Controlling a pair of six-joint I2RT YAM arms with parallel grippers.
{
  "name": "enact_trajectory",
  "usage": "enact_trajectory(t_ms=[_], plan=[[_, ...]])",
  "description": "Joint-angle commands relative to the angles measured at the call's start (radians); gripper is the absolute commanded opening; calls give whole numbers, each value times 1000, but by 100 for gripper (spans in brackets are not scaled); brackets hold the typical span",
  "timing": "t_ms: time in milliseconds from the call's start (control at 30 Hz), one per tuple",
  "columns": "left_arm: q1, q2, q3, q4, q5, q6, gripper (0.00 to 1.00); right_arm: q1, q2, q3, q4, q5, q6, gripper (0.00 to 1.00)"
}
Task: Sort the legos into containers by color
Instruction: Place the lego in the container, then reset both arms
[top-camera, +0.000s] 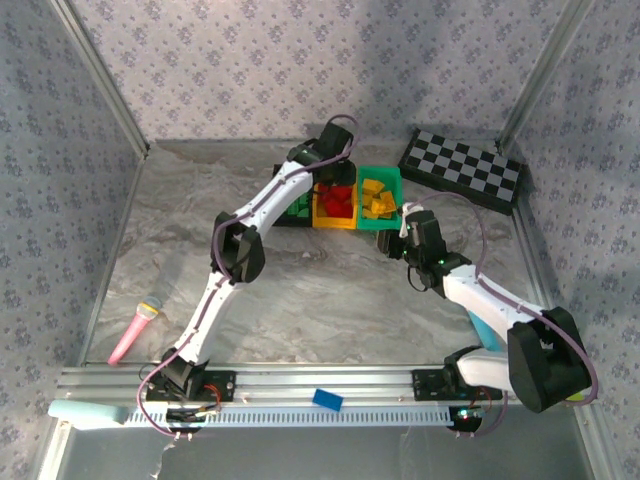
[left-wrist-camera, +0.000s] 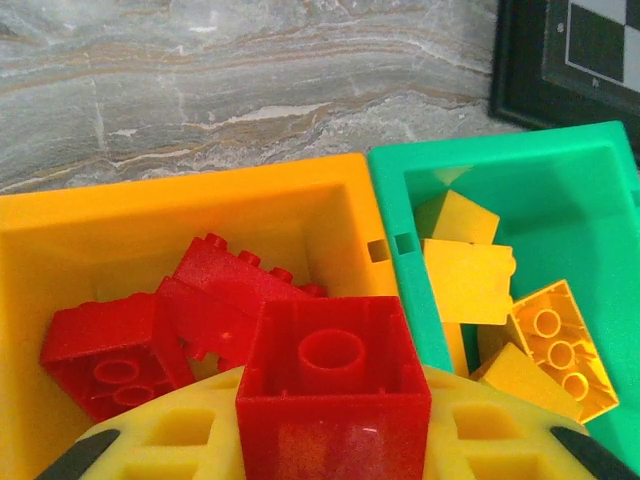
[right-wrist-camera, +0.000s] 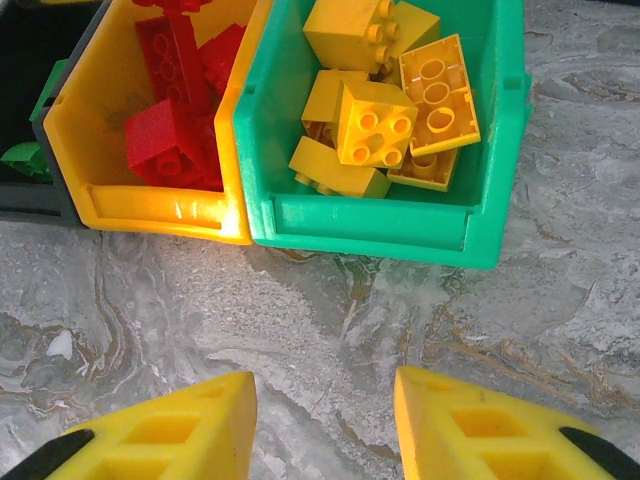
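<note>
My left gripper (left-wrist-camera: 333, 430) is shut on a red lego (left-wrist-camera: 333, 370), held just above the yellow container (left-wrist-camera: 120, 215), which has several red legos (left-wrist-camera: 215, 290) in it. Beside it stands the green container (left-wrist-camera: 600, 165) with several yellow legos (left-wrist-camera: 468, 280). In the top view the left gripper (top-camera: 336, 188) hovers over the yellow container (top-camera: 334, 222), between the black container (top-camera: 296, 215) and the green one (top-camera: 383, 226). My right gripper (right-wrist-camera: 325, 425) stands open with nothing between its fingers, over bare table in front of the green container (right-wrist-camera: 370, 225). A green lego (right-wrist-camera: 20, 157) lies in the black container (right-wrist-camera: 30, 195).
A black-and-white checkered board (top-camera: 462, 170) lies at the back right, close to the right of the green container. A pink microphone-shaped toy (top-camera: 135, 332) lies at the left edge. A lone blue brick (top-camera: 327, 399) rests on the front rail. The marble table (top-camera: 330, 290) spreads between the arms.
</note>
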Motion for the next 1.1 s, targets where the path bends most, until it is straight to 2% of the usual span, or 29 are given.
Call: enact_trajectory(t_ms=[0, 133, 200, 267, 400, 500, 700, 867, 1067], plan=[[0, 32, 41, -15, -23, -4, 27, -9, 3, -10, 14, -10, 15, 42], [2, 54, 38, -30, -38, 2, 34, -9, 19, -7, 19, -16, 19, 42], [1, 58, 40, -29, -29, 2, 45, -10, 23, -8, 21, -17, 19, 42], [-1, 53, 40, -26, -20, 11, 64, -9, 24, -9, 24, -16, 17, 42], [-7, 17, 34, -30, -40, 24, 67, -10, 32, -9, 27, -14, 17, 42], [-20, -52, -31, -9, -77, 25, 67, -10, 33, -10, 29, -11, 17, 42], [-73, -324, -453, 237, -226, 53, 67, -11, 14, -12, 13, 57, -15, 44], [-54, -576, -855, 451, -256, 8, 67, -12, -48, -36, 19, 124, -44, 47], [-10, -871, -1225, 598, -345, -5, 67, -17, -159, -33, -10, 219, -54, 50]])
